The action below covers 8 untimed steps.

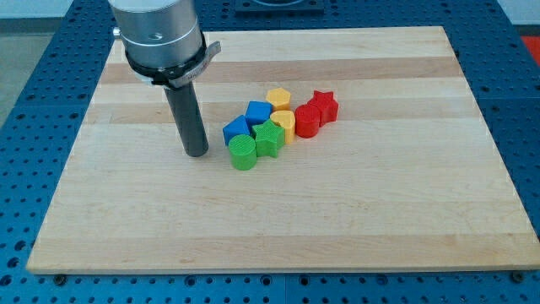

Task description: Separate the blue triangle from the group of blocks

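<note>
Blue triangle (237,131) sits at the cluster's left edge, touching the green cylinder (242,153); my tip (197,154), with no pincer, stands just left of it.

Packed tight mid-worktop (405,211): blue triangle (237,129) hemmed by blue cube (258,111), green star (269,138), green cylinder (243,153). Open only toward view's left, tip (197,154) near there.

arm: upright at view's upper left | my tip (197,154): on board
</note>
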Available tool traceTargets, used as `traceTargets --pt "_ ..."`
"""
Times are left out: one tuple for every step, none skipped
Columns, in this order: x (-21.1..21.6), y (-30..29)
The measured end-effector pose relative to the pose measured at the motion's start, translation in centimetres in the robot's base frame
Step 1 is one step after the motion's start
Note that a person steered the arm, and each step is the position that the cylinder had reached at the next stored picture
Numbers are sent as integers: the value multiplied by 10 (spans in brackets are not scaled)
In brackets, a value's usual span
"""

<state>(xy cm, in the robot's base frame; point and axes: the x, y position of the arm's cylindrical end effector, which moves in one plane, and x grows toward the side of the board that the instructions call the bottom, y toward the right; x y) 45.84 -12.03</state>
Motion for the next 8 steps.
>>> traceTargets --pt "0 0" --pt "0 -1" --pt "3 -2" --pt "4 7" --pt "6 32" --pt "6 52" --pt "-2 54" --pt "-22 54"
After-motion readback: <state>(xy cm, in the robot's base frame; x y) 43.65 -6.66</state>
